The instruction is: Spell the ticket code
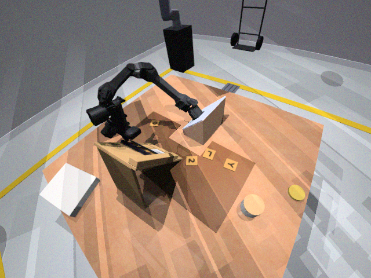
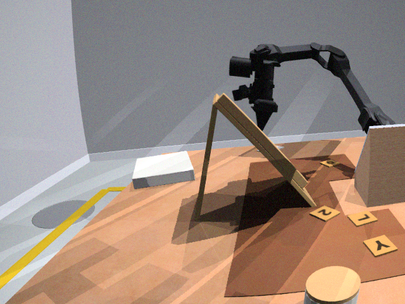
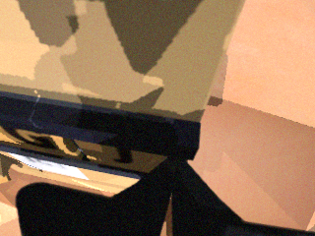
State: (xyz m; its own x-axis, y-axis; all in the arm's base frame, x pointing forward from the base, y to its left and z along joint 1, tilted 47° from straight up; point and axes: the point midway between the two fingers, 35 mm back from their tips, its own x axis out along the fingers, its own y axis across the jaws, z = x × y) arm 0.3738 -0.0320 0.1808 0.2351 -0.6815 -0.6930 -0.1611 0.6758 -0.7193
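The sloped wooden board (image 1: 119, 152) (image 2: 258, 139) (image 3: 118, 59) stands on its easel at the counter's left. Its dark rail (image 1: 140, 148) (image 3: 103, 120) holds letter tiles (image 3: 46, 142); I cannot read them. My gripper (image 1: 129, 138) (image 2: 262, 126) (image 3: 173, 169) is shut and empty, its tip against the rail's end. Loose tiles "2" (image 1: 191, 160) (image 2: 324, 213), "L" (image 1: 208, 154) (image 2: 362, 218) and "Y" (image 1: 231, 164) (image 2: 380, 245) lie flat on the counter right of the board. Another tile (image 1: 154, 123) (image 2: 330, 162) lies behind the board. The ticket stand (image 1: 206, 122) (image 2: 382, 163) is a wedge; its print is unreadable.
A white box (image 1: 68, 188) (image 2: 162, 168) lies at the counter's left edge. A short cylinder (image 1: 252, 205) (image 2: 332, 282) and a yellow disc (image 1: 296, 192) stand near the right front edge. The arm reaches over to the board from behind the ticket stand.
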